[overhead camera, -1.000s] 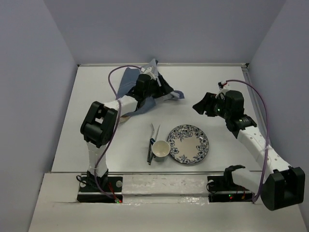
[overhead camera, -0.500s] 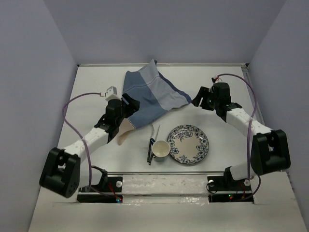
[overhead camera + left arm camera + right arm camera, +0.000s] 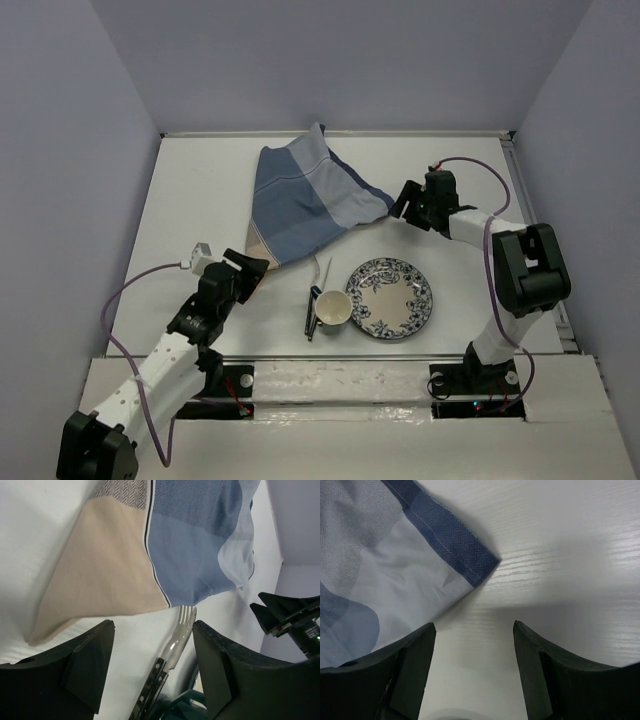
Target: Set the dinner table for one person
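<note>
Lying under everything is the big flat white worktop (image 3: 190, 200), the dinner table of this job, and it fills most of the top view. On its far middle sits the blue-and-tan striped cloth placemat (image 3: 300, 195). It is crooked and looks folded over itself in places.

Nearer the front is the round blue-and-white patterned plate (image 3: 390, 298). The small white cup (image 3: 333, 310) stands just beside its left rim. The silver fork with a dark handle (image 3: 181, 627) lies left of the cup, and its prongs reach the edge of the cloth.

The left fingers (image 3: 152, 630) are spread wide and hold nothing, just beside the tan corner. The right fingers (image 3: 473, 630) are also wide and hold nothing, just beside the blue corner.

I think the cloth has to be pulled flat and brought under the dishes. Here is what could go wrong:
- If only one side grabs the cloth, it could twist and bunch up.
- If fingers close too high, they could miss the thin cloth and slide off.
- If the cloth is dragged forward, its edge could push the fork into the cup.
- The cup could then tip over or bump the plate.
</note>
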Motion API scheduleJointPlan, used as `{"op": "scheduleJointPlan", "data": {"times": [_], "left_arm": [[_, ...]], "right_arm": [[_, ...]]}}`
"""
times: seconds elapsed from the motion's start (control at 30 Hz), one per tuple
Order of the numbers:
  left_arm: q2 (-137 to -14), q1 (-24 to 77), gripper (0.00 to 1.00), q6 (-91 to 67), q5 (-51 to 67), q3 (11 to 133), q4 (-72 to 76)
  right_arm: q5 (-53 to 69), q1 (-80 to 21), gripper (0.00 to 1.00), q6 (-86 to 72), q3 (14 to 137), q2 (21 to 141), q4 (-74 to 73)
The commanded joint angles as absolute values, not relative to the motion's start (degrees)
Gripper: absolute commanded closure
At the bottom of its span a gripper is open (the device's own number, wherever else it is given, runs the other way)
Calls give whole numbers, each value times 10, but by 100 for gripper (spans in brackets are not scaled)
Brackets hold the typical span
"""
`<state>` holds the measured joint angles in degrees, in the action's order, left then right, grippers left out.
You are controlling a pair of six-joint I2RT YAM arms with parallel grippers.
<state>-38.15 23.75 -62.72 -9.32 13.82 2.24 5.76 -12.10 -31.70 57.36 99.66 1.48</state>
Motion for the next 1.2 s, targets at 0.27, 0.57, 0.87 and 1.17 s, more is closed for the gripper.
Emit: {"op": "scheduleJointPlan", "data": {"times": [0.27, 0.57, 0.87, 1.17], "left_arm": [[-366, 250, 20, -786, -78, 120, -11], [-437, 272, 18, -838, -108, 130, 45], [-479, 280, 25, -861, -180, 125, 77], [-524, 280, 27, -861, -223, 132, 90]], "right_arm": [[61, -126, 31, -342, 617, 1041, 82], [117, -126, 34, -381, 618, 1069, 125], [146, -126, 36, -403, 584, 1079, 183], [168, -126, 38, -429, 553, 1075, 205]]}}
